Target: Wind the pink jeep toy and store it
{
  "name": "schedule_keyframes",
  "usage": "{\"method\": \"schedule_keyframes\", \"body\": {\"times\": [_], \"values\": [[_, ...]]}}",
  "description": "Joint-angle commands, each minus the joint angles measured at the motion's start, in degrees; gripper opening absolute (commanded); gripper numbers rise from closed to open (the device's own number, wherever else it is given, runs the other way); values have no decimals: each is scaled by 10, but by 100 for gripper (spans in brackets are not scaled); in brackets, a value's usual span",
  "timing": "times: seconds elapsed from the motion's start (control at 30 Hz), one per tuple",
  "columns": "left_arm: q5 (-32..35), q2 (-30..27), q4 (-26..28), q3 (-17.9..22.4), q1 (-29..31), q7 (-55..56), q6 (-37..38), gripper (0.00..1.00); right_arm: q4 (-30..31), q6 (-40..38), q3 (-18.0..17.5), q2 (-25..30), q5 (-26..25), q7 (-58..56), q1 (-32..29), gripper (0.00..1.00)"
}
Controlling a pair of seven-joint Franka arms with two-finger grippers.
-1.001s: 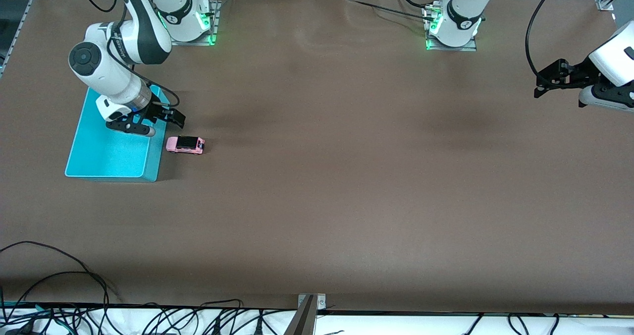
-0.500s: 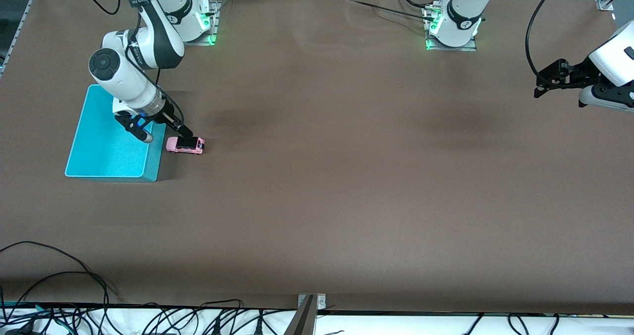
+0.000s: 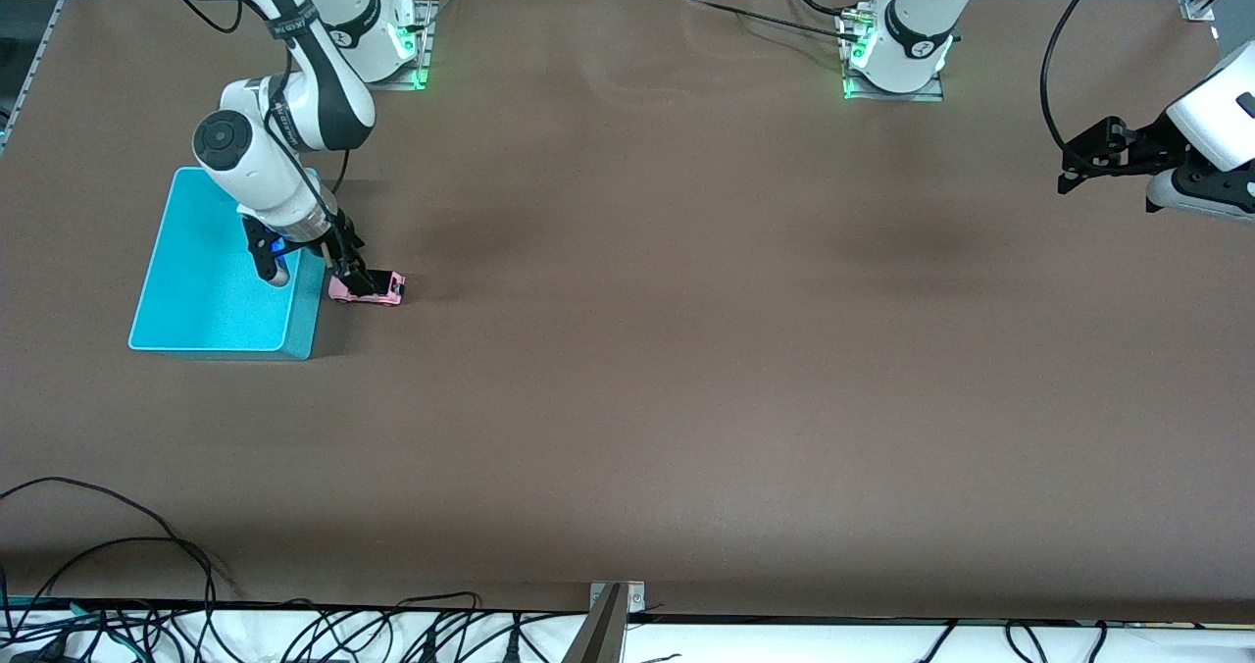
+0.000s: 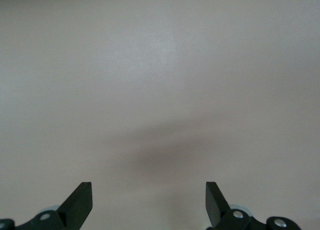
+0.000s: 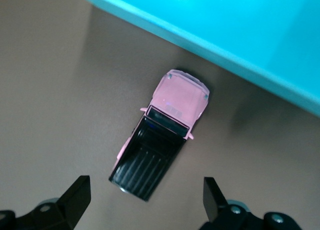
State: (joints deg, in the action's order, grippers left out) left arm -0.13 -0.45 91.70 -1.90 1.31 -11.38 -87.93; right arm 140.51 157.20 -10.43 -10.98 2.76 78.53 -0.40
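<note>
The pink jeep toy (image 3: 379, 290) with its black roof stands on the brown table beside the turquoise bin (image 3: 196, 347), toward the right arm's end. My right gripper (image 3: 350, 277) is open and low over the jeep's bin-side end. In the right wrist view the jeep (image 5: 165, 132) lies just ahead of the open right gripper (image 5: 145, 192), not between the fingers, with the bin's rim (image 5: 210, 44) close by. My left gripper (image 3: 1069, 175) is open and empty and waits over the left arm's end of the table; the left wrist view shows it (image 4: 148, 195) over bare table.
The bin looks empty inside. Cables (image 3: 118, 545) trail along the table edge nearest the front camera. A metal bracket (image 3: 613, 599) sits at the middle of that edge.
My right gripper has swung from over the bin's edge to over the jeep and come down close to it. The jeep and the left arm have not moved.
</note>
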Motion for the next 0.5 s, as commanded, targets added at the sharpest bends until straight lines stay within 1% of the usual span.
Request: {"method": "schedule_keyframes", "body": {"times": [0.0, 0.47], "values": [[11, -9, 1, 0, 1, 3, -2, 100, 3, 36, 1, -18, 5, 65, 1, 100], [11, -9, 1, 0, 2, 3, -1, 100, -1, 50, 10, -51, 5, 82, 0, 100]]}}
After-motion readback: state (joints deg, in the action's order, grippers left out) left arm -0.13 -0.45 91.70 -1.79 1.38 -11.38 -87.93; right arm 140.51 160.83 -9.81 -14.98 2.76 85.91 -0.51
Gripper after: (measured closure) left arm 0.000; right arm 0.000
